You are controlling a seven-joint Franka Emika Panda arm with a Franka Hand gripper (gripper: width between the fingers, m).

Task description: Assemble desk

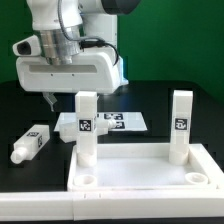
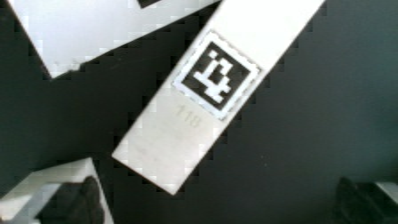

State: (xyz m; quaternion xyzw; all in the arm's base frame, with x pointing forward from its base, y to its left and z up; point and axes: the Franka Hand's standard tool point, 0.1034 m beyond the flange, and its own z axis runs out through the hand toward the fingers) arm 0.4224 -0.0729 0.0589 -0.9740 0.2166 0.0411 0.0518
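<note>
Our arm (image 1: 62, 20) reaches down over the table (image 1: 20, 110), wrist vertical; our end effector (image 1: 62, 100) hangs just above it, jaws spread wide, gripping nothing.

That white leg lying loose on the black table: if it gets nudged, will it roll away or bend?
The loose leg would probably slide rather than roll, since its sides look flat and square. It looks like rigid moulded plastic with straight edges, so bending seems unlikely. Its smooth surface may be slippery on the table.
</note>
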